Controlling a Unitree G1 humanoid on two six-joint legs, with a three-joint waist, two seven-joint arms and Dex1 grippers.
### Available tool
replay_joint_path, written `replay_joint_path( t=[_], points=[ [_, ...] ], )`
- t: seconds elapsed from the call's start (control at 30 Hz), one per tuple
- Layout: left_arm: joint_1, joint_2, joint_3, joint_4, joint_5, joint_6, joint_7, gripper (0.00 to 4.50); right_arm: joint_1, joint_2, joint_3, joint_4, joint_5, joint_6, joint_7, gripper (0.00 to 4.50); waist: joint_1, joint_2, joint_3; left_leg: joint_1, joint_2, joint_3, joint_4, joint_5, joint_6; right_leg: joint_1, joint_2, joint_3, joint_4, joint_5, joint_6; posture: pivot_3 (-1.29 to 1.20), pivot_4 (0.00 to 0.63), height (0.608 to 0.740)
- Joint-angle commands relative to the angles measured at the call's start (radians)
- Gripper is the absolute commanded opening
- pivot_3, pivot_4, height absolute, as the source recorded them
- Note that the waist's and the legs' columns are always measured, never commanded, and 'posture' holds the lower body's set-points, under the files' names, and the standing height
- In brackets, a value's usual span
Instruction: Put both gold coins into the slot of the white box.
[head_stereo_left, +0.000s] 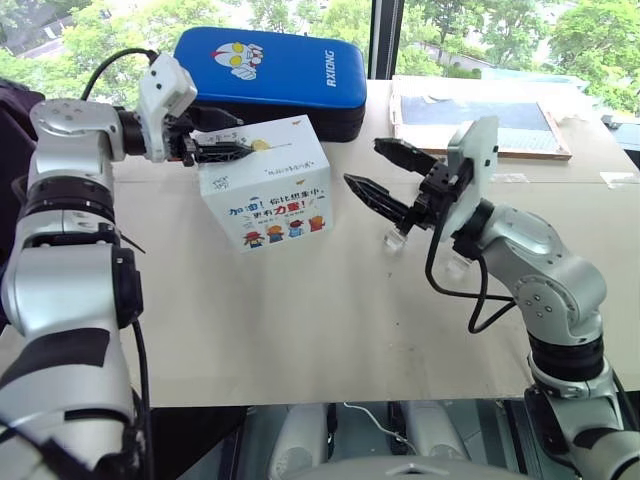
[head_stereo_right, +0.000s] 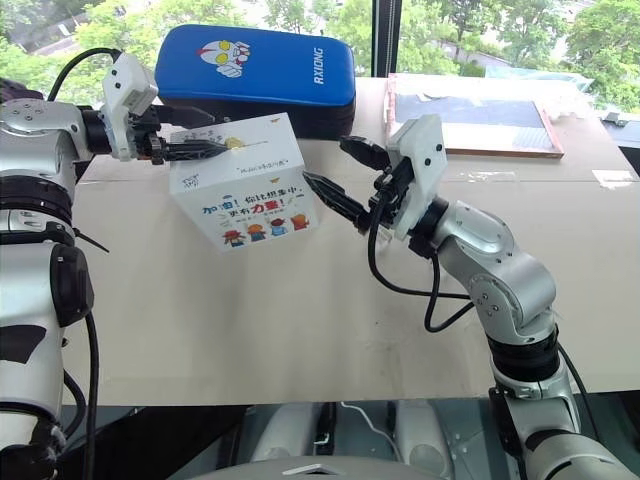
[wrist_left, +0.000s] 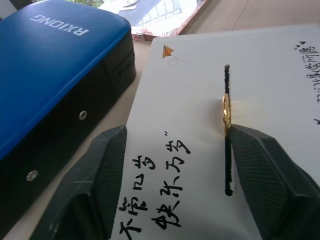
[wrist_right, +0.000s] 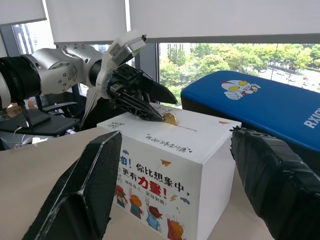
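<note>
Left pincer (wrist_left: 172, 165), its two black fingers ribbed and cross-hatched on the inner pads, hangs spread over the top of the white box (head_stereo_left: 275, 200), one fingertip (wrist_left: 260, 160) right beside a gold coin (wrist_left: 226, 109). That coin is a thin round metal disc standing on edge in the slot (wrist_left: 227, 170), half sunk, shiny yellow; whether the fingertip touches it I cannot tell. One coin is all I can count. A narrow straight dark slit, the slot runs across the box's plain top face amid handwritten black script and a small orange arrow. Made of smooth white cardboard, the box is a cube with sharp edges, and its front shows red and blue lettering above a row of four little cartoon figures. It sits on a pale matte tabletop (head_stereo_left: 330, 330). Right pincer (head_stereo_left: 385, 170) hovers beside the box with fingers wide apart, holding nothing. Behind the box lies one blue padded case (head_stereo_left: 270, 70), glossy and rounded.
</note>
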Motion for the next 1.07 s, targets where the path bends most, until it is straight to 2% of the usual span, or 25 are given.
replay_joint_path(
  t=[0.03, 0.27, 0.37, 0.47, 0.53, 0.6, 0.67, 0.73, 0.87, 0.93, 1.0, 1.07],
  points=[
    [-0.032, 0.002, 0.039, -0.029, -0.047, 0.07, -0.082, 3.05, 0.011, -0.015, -0.018, -0.043, 0.006, -0.002, 0.007, 3.72, -0.001, 0.0, 0.0, 0.0, 0.0, 0.0, 0.0, 0.0, 0.0, 0.0, 0.0, 0.0, 0.0, 0.0, 0.0, 0.0, 0.15, 0.74],
    [-0.007, 0.014, 0.099, -0.156, -0.133, 0.2, -0.15, 3.05, 0.035, -0.05, -0.048, -0.031, 0.019, -0.002, 0.025, 3.72, -0.003, -0.001, 0.001, -0.003, 0.0, 0.0, -0.001, 0.0, 0.0, -0.003, 0.0, 0.0, -0.002, 0.0, 0.0, 0.0, 0.15, 0.74],
    [0.078, 0.034, 0.079, -0.333, -0.219, 0.299, -0.17, 3.05, 0.061, -0.068, -0.069, -0.033, 0.03, -0.007, 0.041, 3.72, -0.005, -0.001, 0.001, -0.003, 0.001, 0.0, -0.002, 0.0, 0.0, -0.003, 0.0, 0.0, -0.003, 0.0, 0.0, 0.0, 0.15, 0.74],
    [0.271, 0.044, 0.107, -0.703, -0.34, 0.488, -0.154, 3.05, 0.145, -0.114, -0.114, -0.054, 0.048, -0.019, 0.081, 3.72, -0.006, -0.001, 0.001, -0.003, 0.001, 0.0, -0.003, 0.0, 0.0, -0.003, 0.0, 0.0, -0.005, 0.0, 0.0, 0.0, 0.15, 0.74],
    [0.443, 0.034, 0.151, -1.03, -0.456, 0.671, -0.055, 3.05, 0.231, -0.148, -0.174, -0.083, 0.086, -0.044, 0.131, 3.72, -0.003, -0.001, 0.001, -0.004, 0.001, 0.0, -0.004, 0.0, 0.0, -0.003, -0.001, 0.0, -0.007, 0.0, 0.0, 0.0, 0.15, 0.74],
    [0.571, 0.026, 0.192, -1.254, -0.552, 0.796, 0.036, 3.05, 0.296, -0.17, -0.214, -0.104, 0.115, -0.065, 0.167, 3.72, 0.0, -0.001, 0.001, -0.006, 0.002, -0.001, -0.004, 0.0, -0.001, -0.003, -0.007, 0.002, -0.009, 0.0, 0.0, 0.0, 0.15, 0.74],
    [0.752, -0.004, 0.224, -1.494, -0.62, 0.868, 0.149, 3.05, 0.405, -0.204, -0.253, -0.119, 0.127, -0.093, 0.227, 3.72, 0.001, -0.001, 0.001, -0.009, 0.002, -0.002, -0.003, 0.0, -0.001, -0.004, -0.008, 0.0, -0.009, 0.0, 0.0, 0.0, 0.15, 0.74],
    [0.909, -0.033, 0.22, -1.644, -0.611, 0.87, 0.246, 3.05, 0.512, -0.232, -0.276, -0.112, 0.103, -0.137, 0.281, 3.72, 0.002, 0.0, 0.0, -0.007, 0.001, -0.002, -0.003, 0.0, 0.0, -0.003, -0.01, 0.0, -0.01, 0.0, 0.0, 0.0, 0.15, 0.74],
    [1.112, -0.083, 0.156, -1.725, -0.491, 0.759, 0.388, 3.05, 0.673, -0.274, -0.257, -0.058, 0.003, -0.247, 0.363, 3.72, 0.003, 0.001, 0.001, 0.005, 0.001, -0.003, -0.005, 0.0, 0.0, 0.008, -0.008, 0.0, -0.01, 0.0, -0.001, 0.0, 0.15, 0.74],
    [1.172, -0.119, 0.121, -1.719, -0.448, 0.722, 0.453, 3.05, 0.741, -0.289, -0.236, -0.016, -0.065, -0.32, 0.406, 3.72, 0.005, 0.002, 0.0, 0.008, 0.001, -0.003, -0.005, 0.0, -0.001, 0.012, -0.007, 0.0, -0.009, 0.0, -0.001, 0.0, 0.15, 0.74],
    [1.209, -0.159, 0.107, -1.695, -0.436, 0.701, 0.498, 3.05, 0.777, -0.286, -0.225, 0.021, -0.1, -0.377, 0.429, 3.72, 0.006, 0.002, 0.0, 0.019, 0.002, -0.001, -0.005, 0.0, -0.001, 0.021, -0.007, 0.001, -0.01, -0.003, -0.004, 0.0, 0.15, 0.74],
    [1.243, -0.194, 0.076, -1.65, -0.394, 0.634, 0.525, 3.05, 0.801, -0.282, -0.218, 0.057, -0.128, -0.427, 0.449, 3.72, 0.005, 0.002, 0.0, 0.021, 0.002, -0.001, -0.005, 0.0, -0.001, 0.023, -0.008, 0.003, -0.011, -0.005, -0.002, 0.0, 0.15, 0.74]
  ],
)
